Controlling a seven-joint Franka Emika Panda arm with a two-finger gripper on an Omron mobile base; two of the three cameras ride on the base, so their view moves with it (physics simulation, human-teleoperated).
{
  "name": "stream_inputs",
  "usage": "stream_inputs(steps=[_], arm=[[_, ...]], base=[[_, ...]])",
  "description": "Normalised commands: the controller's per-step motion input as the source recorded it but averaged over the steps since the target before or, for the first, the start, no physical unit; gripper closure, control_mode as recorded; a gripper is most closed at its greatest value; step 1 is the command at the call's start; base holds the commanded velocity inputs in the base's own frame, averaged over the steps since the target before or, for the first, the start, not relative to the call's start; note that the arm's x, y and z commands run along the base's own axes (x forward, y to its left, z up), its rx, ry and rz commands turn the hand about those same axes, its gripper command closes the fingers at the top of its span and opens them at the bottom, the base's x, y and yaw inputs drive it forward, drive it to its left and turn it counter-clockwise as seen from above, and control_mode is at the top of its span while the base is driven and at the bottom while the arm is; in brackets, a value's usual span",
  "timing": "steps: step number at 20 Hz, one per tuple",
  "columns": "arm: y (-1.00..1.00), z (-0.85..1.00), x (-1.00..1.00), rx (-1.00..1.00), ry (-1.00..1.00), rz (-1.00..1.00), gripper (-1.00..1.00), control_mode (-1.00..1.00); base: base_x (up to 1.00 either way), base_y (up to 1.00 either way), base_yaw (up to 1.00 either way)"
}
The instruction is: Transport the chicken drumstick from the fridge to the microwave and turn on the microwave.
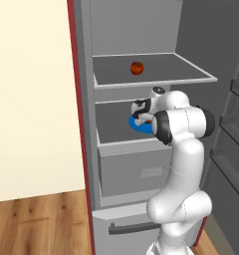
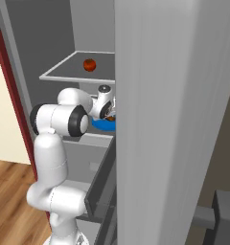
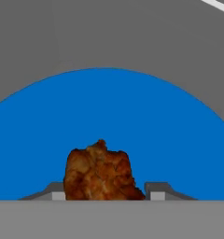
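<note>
The pick-up step is in hand: inside the fridge (image 1: 86, 149), the end effector (image 3: 104, 195) brackets the chicken drumstick (image 3: 101, 172) on its blue plate (image 3: 109, 112), whether clamped I cannot tell, so next comes a firm squeeze, then lifting clear of the shelf.

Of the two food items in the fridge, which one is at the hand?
The chicken drumstick, brown and lumpy, sits on the blue plate between the fingers of the hand. The round red-orange fruit lies alone one shelf above.
</note>
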Motion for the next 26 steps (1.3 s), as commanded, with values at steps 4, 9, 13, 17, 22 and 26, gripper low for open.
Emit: stream_inputs(steps=[4,9,13,17,22,26], arm=[[0.0,-0.27,0.0,-0.13,0.0,0.0,1.0,-1.0],[0.0,-0.16,0.0,-0.02,0.0,0.0,1.0,-1.0],[0.0,-0.24,0.0,0.0,0.0,0.0,1.0,-1.0],[0.0,-0.16,0.0,0.0,-0.06,0.0,1.0,-1.0],[0.0,-0.03,0.0,0.04,-0.15,0.0,1.0,-1.0],[0.0,-0.06,0.0,0.06,-0.1,0.0,1.0,-1.0]], base=[[0.0,0.0,0.0],[0.0,0.0,0.0],[0.0,0.0,0.0],[0.0,0.0,0.0],[0.0,0.0,0.0],[0.0,0.0,0.0]])
